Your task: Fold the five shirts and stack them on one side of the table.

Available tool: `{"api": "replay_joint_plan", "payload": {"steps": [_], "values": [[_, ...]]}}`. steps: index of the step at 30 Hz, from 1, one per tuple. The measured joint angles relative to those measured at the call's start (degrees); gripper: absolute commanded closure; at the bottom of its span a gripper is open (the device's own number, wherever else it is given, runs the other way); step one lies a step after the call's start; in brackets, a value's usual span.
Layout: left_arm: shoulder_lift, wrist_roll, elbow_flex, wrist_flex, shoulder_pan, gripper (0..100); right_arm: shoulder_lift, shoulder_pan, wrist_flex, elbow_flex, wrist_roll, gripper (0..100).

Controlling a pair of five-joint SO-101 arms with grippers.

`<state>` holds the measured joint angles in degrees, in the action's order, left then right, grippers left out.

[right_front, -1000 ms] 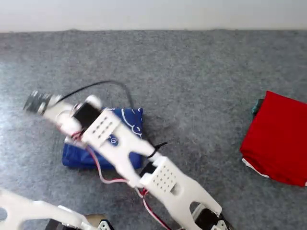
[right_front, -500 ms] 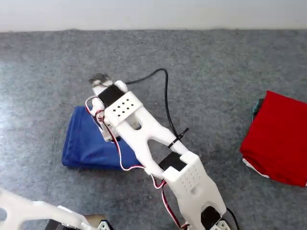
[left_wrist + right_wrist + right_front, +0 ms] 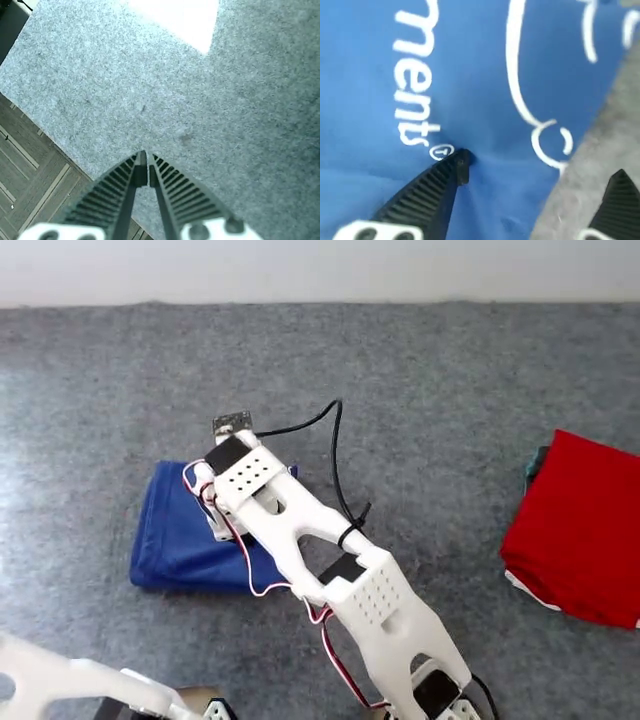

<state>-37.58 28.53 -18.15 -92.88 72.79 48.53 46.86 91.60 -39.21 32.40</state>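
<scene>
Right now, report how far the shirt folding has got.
Done: a folded red shirt tops a pile on the table's right side. In hand: the folded blue shirt, the open right gripper at its edge, one finger touching it. The left gripper is shut, empty. Left: stacking the blue shirt; the pile's count is unclear.

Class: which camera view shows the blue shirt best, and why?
High view: the blue shirt lies folded, nearly whole, an arm across it. Right wrist view gives a close patch with white print. Left wrist view faces grey table.

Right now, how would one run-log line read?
right pincer: open over blue shirt | left pincer: shut, above table | red shirt: folded
</scene>
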Motion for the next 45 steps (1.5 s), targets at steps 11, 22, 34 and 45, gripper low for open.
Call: {"api": "replay_joint_plan", "payload": {"steps": [11, 22, 34, 45], "values": [[0.0, 0.0, 0.0, 0.0, 0.0, 98, 1.7, -2.3, -0.6, -0.2, -1.0, 95.0], [0.0, 0.0, 0.0, 0.0, 0.0, 98, 1.1, -12.2, 8.4, -3.1, -18.0, 99.0], [0.0, 0.0, 0.0, 0.0, 0.0, 98, -4.3, -36.0, 6.9, -3.1, -83.6, 98.6], [0.0, 0.0, 0.0, 0.0, 0.0, 98, -13.1, -36.3, 2.0, -7.0, -82.3, 70.1]]}}
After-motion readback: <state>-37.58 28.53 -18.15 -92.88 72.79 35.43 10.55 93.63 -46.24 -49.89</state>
